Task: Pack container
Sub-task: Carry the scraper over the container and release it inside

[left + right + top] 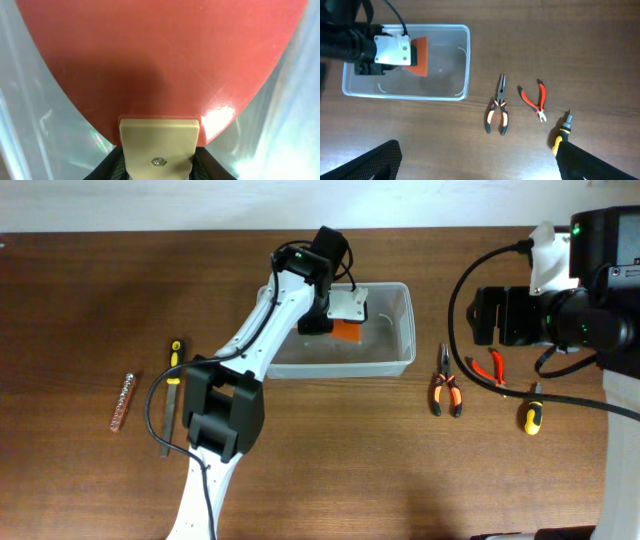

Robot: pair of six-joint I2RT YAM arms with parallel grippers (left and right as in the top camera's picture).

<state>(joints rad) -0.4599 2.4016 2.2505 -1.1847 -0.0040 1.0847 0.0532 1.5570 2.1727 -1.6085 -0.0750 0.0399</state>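
The container (402,308) is a clear plastic bin at the table's middle; it also shows in the right wrist view (462,65). My left gripper (325,320) reaches down inside it, shut on a flat red-orange tool (346,332). That tool (160,60) fills the left wrist view, with a tan piece (159,145) held between the black fingers (159,172). The bin's translucent floor shows around it. My right gripper (480,160) is wide open and empty, held high above the tools to the right of the bin (478,315).
Right of the bin lie orange-black pliers (446,385), red cutters (490,367) and a yellow-black screwdriver (531,415). At the left lie a dark file (167,420) with a yellow-black handle and a pinkish drill bit (122,402).
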